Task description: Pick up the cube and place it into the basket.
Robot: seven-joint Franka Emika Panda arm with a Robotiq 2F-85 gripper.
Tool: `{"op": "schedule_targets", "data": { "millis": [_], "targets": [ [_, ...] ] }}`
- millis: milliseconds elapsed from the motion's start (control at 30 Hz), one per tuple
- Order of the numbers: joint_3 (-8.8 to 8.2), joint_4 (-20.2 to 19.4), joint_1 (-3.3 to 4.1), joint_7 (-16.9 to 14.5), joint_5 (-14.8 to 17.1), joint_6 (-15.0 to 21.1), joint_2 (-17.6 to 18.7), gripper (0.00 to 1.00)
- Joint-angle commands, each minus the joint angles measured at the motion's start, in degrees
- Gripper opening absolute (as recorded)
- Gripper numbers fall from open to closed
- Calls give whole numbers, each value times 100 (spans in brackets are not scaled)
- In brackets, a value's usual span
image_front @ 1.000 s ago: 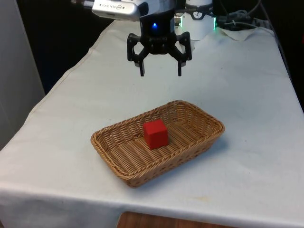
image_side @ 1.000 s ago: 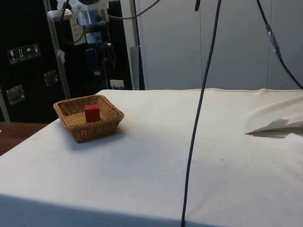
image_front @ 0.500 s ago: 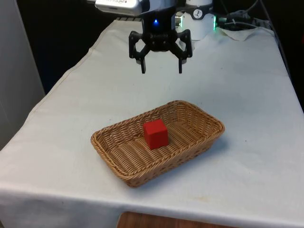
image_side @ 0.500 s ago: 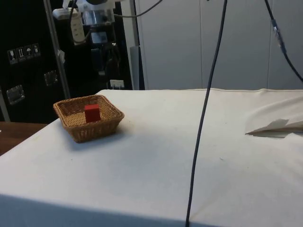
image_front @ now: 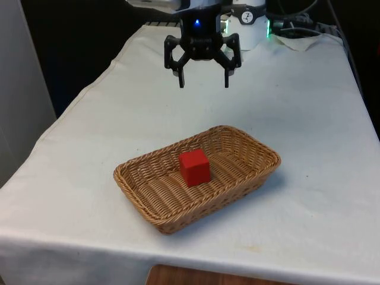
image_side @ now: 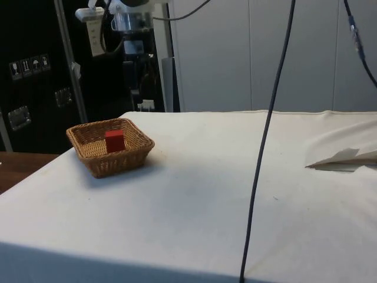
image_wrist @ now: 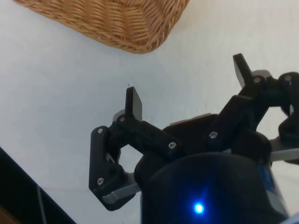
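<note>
A red cube [image_front: 195, 167] rests inside the woven wicker basket [image_front: 148, 196] near the table's front; the side view has the cube [image_side: 114, 141] in the basket [image_side: 131, 158] at the table's left corner. My black gripper [image_front: 203, 84] hangs open and empty high above the cloth, well behind the basket toward the far end. In the wrist view my gripper [image_wrist: 187, 81] has its fingers spread wide over bare white cloth, with a corner of the basket [image_wrist: 121, 23] at the picture's edge. The side view puts my gripper [image_side: 136, 97] above and behind the basket.
A crumpled fold of white cloth [image_side: 344, 158] lies at the side view's right. A dark cable [image_side: 265, 141] hangs in front of the side camera. Cables and gear [image_front: 297, 29] sit at the table's far end.
My open gripper has drawn back from the basket toward the far end of the table. The cube and basket have stayed still.
</note>
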Motion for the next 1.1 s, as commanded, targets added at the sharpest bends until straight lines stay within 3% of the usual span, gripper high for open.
{"op": "schedule_targets", "data": {
  "millis": [0,33,67,100,367,400,433,633,733,767,933,1067],
  "targets": [
    [-29,-115,46,57,-52,143,-80,100],
    [-23,-172,52,57,-57,183,-115,100],
    [6,-120,6,0,-6,86,-80,100],
    [-23,-223,52,57,-57,212,-149,100],
    [0,-699,52,46,-74,521,-435,100],
    [29,-602,17,0,-23,407,-372,100],
    [0,-756,52,46,-74,550,-470,100],
    [17,-1146,46,40,-80,722,-722,100],
    [40,-1226,17,0,-34,665,-785,100],
    [11,-1352,46,46,-97,751,-877,100],
    [6,-1599,34,46,-138,745,-1100,100],
    [34,-1748,-6,0,-115,676,-1249,100]
  ]
}}
